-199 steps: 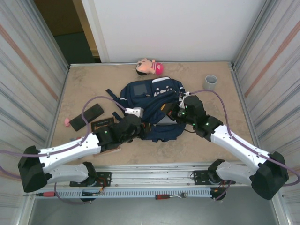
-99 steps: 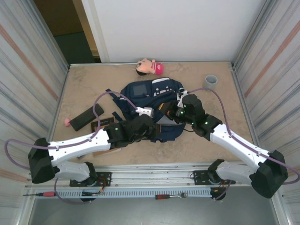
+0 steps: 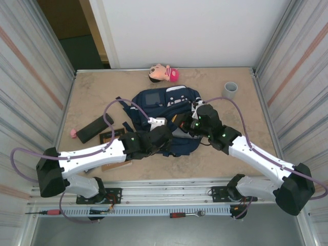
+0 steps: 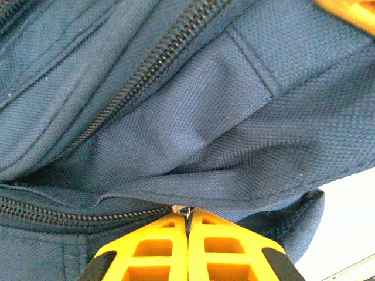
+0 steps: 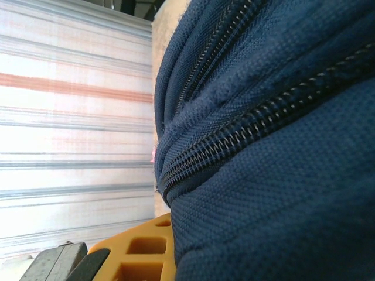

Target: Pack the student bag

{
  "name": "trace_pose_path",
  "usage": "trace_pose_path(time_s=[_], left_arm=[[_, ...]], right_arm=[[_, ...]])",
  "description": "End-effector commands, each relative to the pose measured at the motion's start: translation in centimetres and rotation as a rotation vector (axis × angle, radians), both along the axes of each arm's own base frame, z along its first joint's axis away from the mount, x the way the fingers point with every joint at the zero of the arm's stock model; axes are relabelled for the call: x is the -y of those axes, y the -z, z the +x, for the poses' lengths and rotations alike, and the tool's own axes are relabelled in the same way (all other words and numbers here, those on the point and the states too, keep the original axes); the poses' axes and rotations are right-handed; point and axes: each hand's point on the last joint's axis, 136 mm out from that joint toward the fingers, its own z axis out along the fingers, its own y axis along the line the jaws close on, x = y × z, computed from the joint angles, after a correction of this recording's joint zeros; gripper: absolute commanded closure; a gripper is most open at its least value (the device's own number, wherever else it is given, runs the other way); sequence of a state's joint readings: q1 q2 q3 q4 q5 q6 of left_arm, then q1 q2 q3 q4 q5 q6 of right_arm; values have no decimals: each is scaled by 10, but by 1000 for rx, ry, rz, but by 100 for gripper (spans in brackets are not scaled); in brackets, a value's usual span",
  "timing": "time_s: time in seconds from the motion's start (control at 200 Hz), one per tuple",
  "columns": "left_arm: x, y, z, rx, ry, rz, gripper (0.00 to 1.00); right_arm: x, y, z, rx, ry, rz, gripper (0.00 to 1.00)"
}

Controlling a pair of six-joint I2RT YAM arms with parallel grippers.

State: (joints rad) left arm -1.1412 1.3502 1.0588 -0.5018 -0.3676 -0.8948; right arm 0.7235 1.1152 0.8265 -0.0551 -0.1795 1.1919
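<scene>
Navy student bag lying flat, mid-table.
Front face up, with the square pocket and white reflective stripes toward the far end. Dark zippers cross its blue woven fabric.

Top view is evenly lit, diffuse light from above, no hard shadows. Tabletop reads clean, just soft shading around the student bag. Side panels are bright with a streaky sheen, and their lines lean outward toward the frame edges. Doorway at top left is dark. Left wrist view is sharp on the bag weave and zipper, with the bottom-right corner blown out white. Right wrist view has the fabric nearest the lens going soft, and the striped wall behind is overexposed and hazy.
</scene>
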Motion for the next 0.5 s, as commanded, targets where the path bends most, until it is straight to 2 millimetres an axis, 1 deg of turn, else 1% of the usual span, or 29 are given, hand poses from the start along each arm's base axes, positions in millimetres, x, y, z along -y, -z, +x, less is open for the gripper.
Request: trace_pose_path(time_s=[0.0,0.08,0.14,0.195,0.225,0.231,0.346,0.416,0.496], left_arm=[[-3,-13,7,19,-20,-34,100],[1,-18,6,-17,14,-144,100],[5,-21,6,-58,32,-257,100],[6,-21,6,-100,37,-345,100],[5,-19,4,-123,47,-376,100],[6,-22,5,-120,49,-389,100],[10,-23,0,-163,107,-447,100],[14,-19,-3,-206,148,-467,100],[18,-15,-3,-255,153,-497,100]], right_arm=[[-5,-47,7,137,-43,53,100],[2,-40,9,139,-62,18,100],[5,-35,9,145,-83,7,100],[4,-36,7,167,-119,19,100],[2,-40,6,186,-143,33,100],[2,-40,6,188,-146,33,100],[-3,-48,0,241,-235,36,100],[-7,-50,-4,266,-291,33,100],[-13,-51,-10,290,-362,21,100]])
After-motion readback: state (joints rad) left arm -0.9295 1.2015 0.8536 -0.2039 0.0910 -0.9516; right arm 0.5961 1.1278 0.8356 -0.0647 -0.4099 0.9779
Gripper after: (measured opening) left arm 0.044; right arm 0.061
